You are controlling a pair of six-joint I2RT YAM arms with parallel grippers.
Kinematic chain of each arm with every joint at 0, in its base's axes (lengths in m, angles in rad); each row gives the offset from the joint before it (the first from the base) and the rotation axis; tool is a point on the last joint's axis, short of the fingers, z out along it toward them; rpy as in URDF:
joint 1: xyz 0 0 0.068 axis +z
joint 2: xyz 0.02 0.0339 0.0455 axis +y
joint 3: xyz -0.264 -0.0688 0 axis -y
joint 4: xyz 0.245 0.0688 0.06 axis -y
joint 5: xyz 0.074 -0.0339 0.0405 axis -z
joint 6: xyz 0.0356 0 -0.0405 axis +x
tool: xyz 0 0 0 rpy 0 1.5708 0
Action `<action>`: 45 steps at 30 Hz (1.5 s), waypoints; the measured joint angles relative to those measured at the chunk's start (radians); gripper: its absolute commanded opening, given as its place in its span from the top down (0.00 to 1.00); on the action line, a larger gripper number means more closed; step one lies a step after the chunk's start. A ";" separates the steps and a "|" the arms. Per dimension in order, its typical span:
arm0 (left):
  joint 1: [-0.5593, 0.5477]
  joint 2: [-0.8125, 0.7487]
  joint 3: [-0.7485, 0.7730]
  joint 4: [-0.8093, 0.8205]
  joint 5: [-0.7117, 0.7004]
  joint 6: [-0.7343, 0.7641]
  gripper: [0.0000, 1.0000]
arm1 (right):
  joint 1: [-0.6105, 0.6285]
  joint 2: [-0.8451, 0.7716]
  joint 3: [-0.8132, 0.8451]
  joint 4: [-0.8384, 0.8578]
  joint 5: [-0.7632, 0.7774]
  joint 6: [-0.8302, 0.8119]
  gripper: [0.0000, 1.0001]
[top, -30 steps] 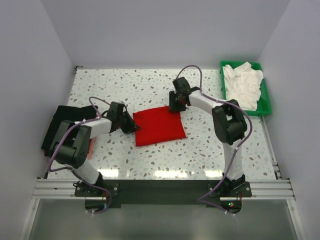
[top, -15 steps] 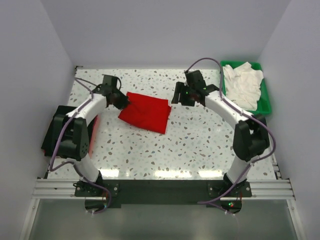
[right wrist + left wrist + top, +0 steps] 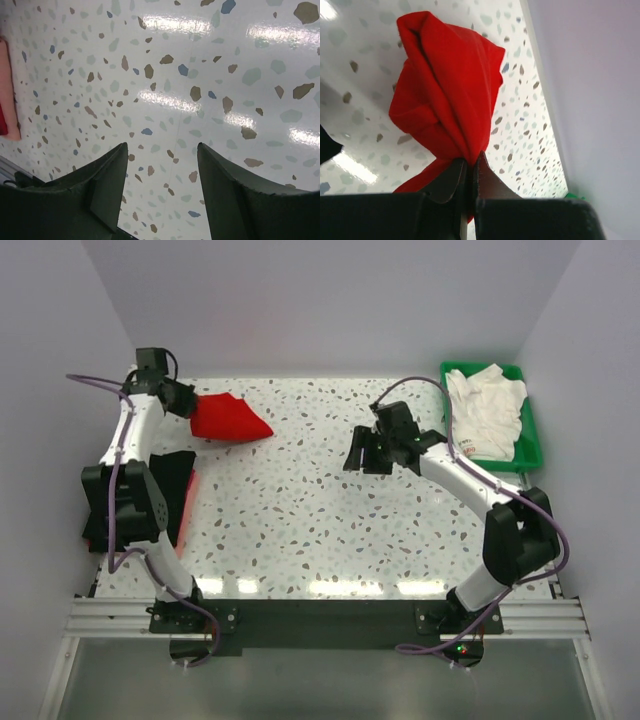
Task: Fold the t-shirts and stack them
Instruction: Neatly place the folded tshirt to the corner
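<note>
Top external shows my left gripper (image 3: 190, 406) reached out to the far left corner of the table (image 3: 300, 525), close to the back wall. It is clamped on the red t-shirt (image 3: 230, 420). The shirt is bunched into a loose wedge that trails to the right from my fingers, and its lower part appears to rest on the speckled surface.

On my left wrist camera the left gripper (image 3: 469, 167) has its two fingers (image 3: 492, 182) pressed together, with a pinch of the red t-shirt (image 3: 445, 100) caught between their tips. The cloth spreads away from the pinch in thick folds. Any label or print on it is hidden in those folds, so I can read nothing.

My right gripper (image 3: 362, 458) hangs over the middle of the table, well apart from the red shirt. The right wrist camera shows the right gripper (image 3: 161, 147) with its fingers (image 3: 107, 185) spread wide and only bare table between them.

A black t-shirt (image 3: 175, 468) lies at the left edge beside my left arm, with a red strip showing along its right side. White t-shirts (image 3: 485, 405) sit heaped in the green tray (image 3: 531, 455) at the far right corner. Any print on them is too small to make out.
</note>
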 measured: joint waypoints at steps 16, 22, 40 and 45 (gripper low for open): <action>0.236 -0.018 0.103 -0.112 -0.016 0.139 1.00 | 0.016 -0.040 -0.003 0.001 -0.020 0.000 0.39; 0.242 -0.076 0.116 -0.137 -0.036 0.176 1.00 | 0.028 -0.040 -0.003 0.001 -0.020 0.000 0.39; 0.272 -0.172 0.171 -0.164 -0.046 0.211 1.00 | 0.045 -0.047 -0.003 -0.001 -0.016 0.000 0.39; 0.272 -0.205 0.171 -0.171 -0.049 0.212 1.00 | 0.047 -0.058 -0.003 -0.003 -0.015 0.000 0.39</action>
